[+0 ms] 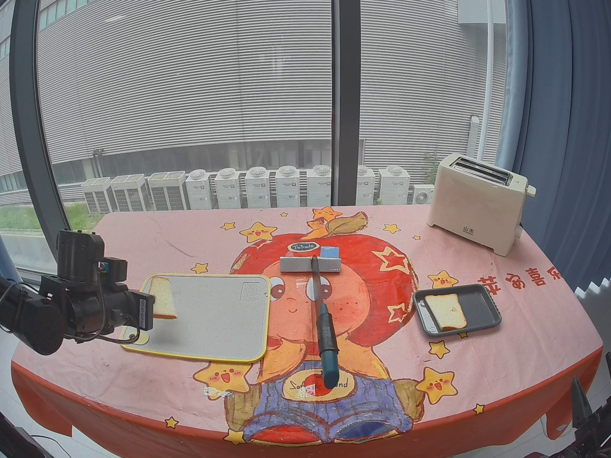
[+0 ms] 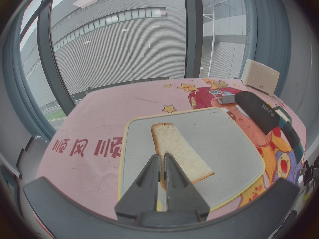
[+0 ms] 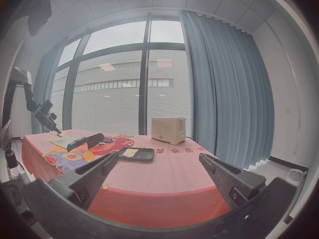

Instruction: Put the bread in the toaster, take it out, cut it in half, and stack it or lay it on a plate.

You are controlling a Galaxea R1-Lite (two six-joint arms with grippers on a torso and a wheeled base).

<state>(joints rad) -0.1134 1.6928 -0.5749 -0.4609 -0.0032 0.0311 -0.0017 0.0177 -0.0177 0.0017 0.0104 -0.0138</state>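
Left claw (image 2: 162,156) was pinched nearly closed on the near edge of one bread half (image 2: 179,150). You had it at the left end of the cutting board (image 1: 216,316), with the slice reaching out over the board's grey surface. I couldn't tell whether the far end of the slice touched the board.

Right claw (image 3: 159,157) was spread wide and held nothing. It sat low, off the table's near right corner, well apart from everything on it.

The second bread half (image 1: 446,311) lay flat in the dark tray (image 1: 480,303), toward the tray's left side. The tray sat right of centre on the tablecloth (image 1: 522,345).

The knife (image 1: 326,335) lay between board and tray. Its teal handle pointed at the near edge, and its blade ran away from you and crossed the small grey block (image 1: 296,264) at the middle of the table.

The toaster (image 1: 477,205) stood at the far right corner by the curtain, slots up. From the head view I couldn't see anything inside the slots.

Board and knife were near each other but not touching. Tray and toaster were apart.
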